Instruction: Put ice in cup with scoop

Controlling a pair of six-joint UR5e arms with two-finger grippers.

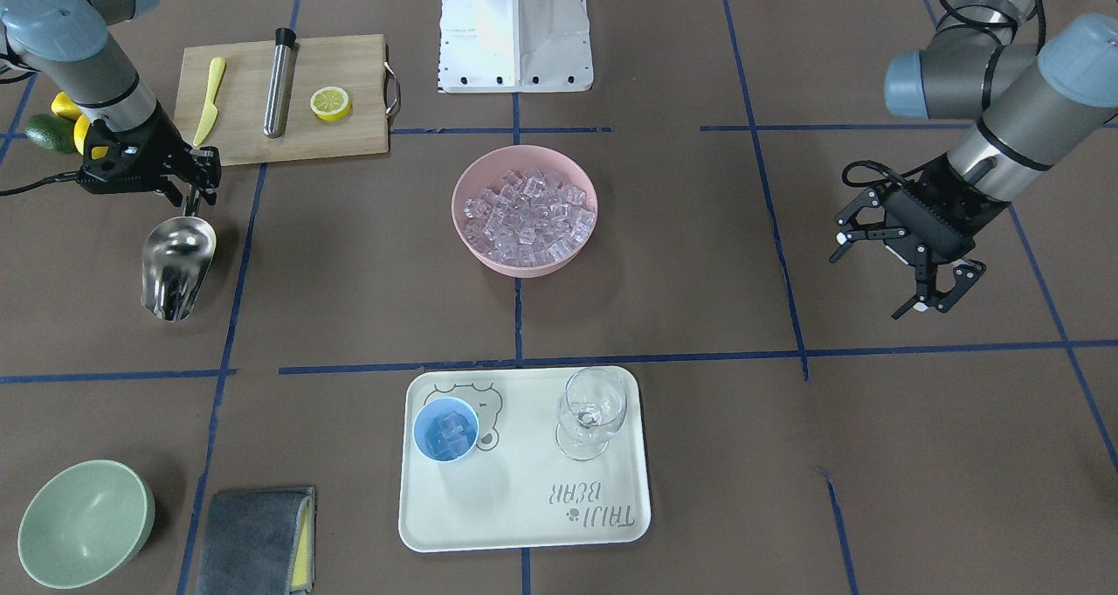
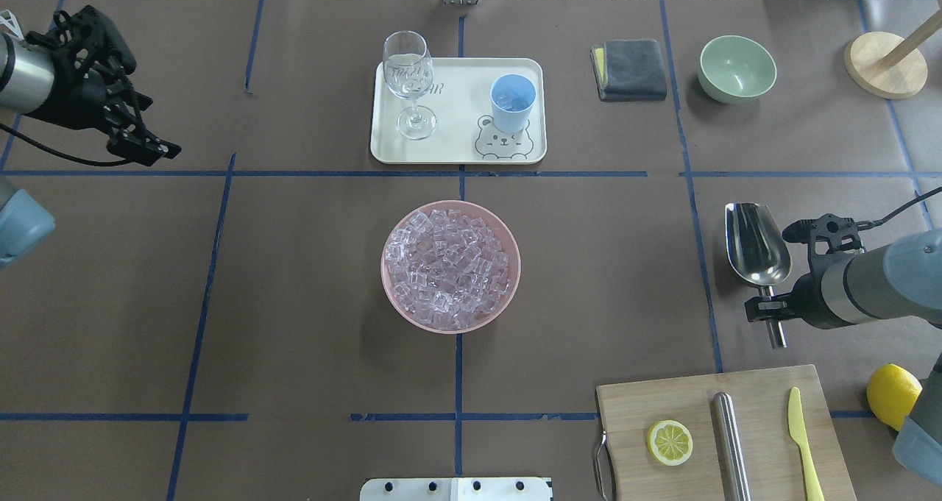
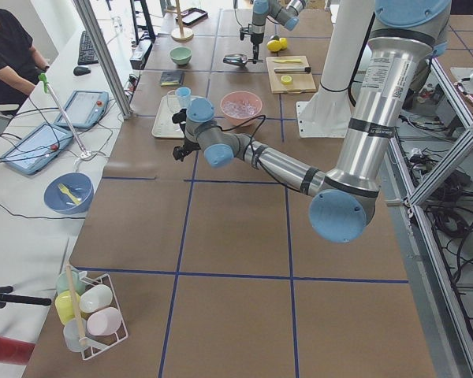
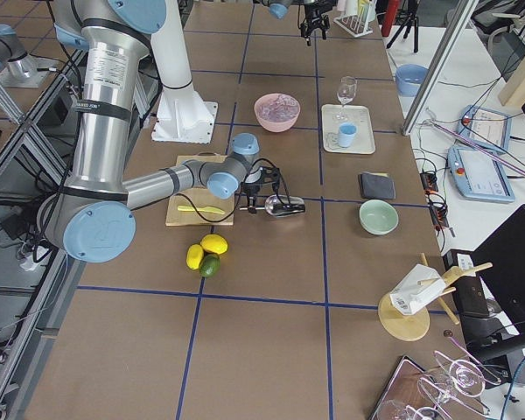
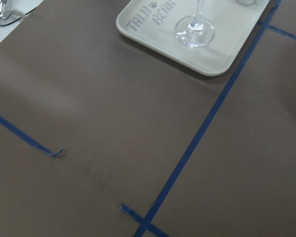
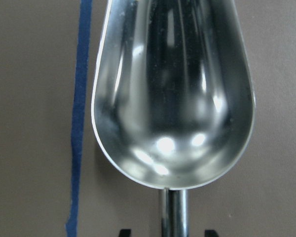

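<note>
The steel scoop (image 1: 177, 266) lies empty on the table at the robot's right, also in the overhead view (image 2: 756, 245) and filling the right wrist view (image 6: 172, 94). My right gripper (image 1: 199, 198) straddles its thin handle (image 6: 173, 212); the jaws stand apart from it on both sides, open. The light-blue cup (image 1: 445, 429) stands on the cream tray (image 1: 524, 525) with a few ice cubes inside. The pink bowl (image 1: 463, 184) at the table's middle is full of ice (image 1: 528, 215). My left gripper (image 1: 882, 272) is open and empty, hovering far to the robot's left.
A wine glass (image 1: 591, 411) stands on the tray beside the cup. A cutting board (image 1: 244, 141) with a steel cylinder, a yellow knife and a lemon half is near the right arm. A green bowl (image 1: 83, 525) and a grey cloth (image 1: 253, 543) lie beyond.
</note>
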